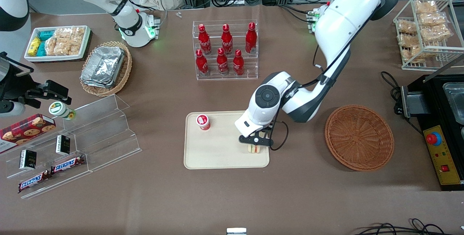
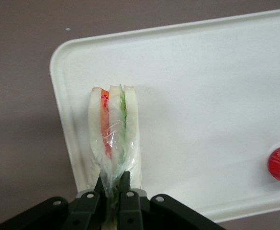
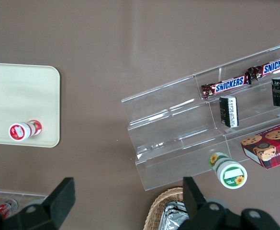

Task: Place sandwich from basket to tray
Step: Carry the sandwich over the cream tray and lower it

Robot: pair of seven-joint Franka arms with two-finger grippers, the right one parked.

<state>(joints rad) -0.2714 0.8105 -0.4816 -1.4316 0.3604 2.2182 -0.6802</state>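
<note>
sandwich (image 2: pixel 113 139): wedge in clear wrap, standing on edge w/ its layers upright, over the tray corner nearest the basket; front view lower centre. Looks resting on or just above the tray surface, can't tell which.

hand (image 2: pixel 112 189): fingers clamped on the sandwich's wrap at the wedge's narrow end, pinched close together. Prob. gripped by the wrap tail so the bread isn't crushed and the wedge hangs/stands straight.

fingers (image 2: pixel 126 184): only the tips show in the wrist view; how much of the sandwich sits between them is hidden.

tray (image 1: pixel 217 155): cream, flat on the tabletop, centre of front view. Sandwich sits close to the rim on the basket's side; judged: shortest reach from basket, and keeps clear of the cup.

red cup (image 1: pixel 203 122): small red tub w/ white lid, standing in the tray's upper-left corner in front view, well apart from the sandwich. Cut off by the frame edge in the wrist view.

basket (image 1: pixel 359 137): round reddish-brown wicker, right of tray in front view, nothing seen in it. So transfer looks nearly done; release is what's left.

hidden: arm's wrist (image 1: pixel 261 111) covers the tray's upper-right part in front view, and most of the sandwich too; only a sliver shows under the hand.

tabletop (image 1: pixel 232 198): brown.
</note>
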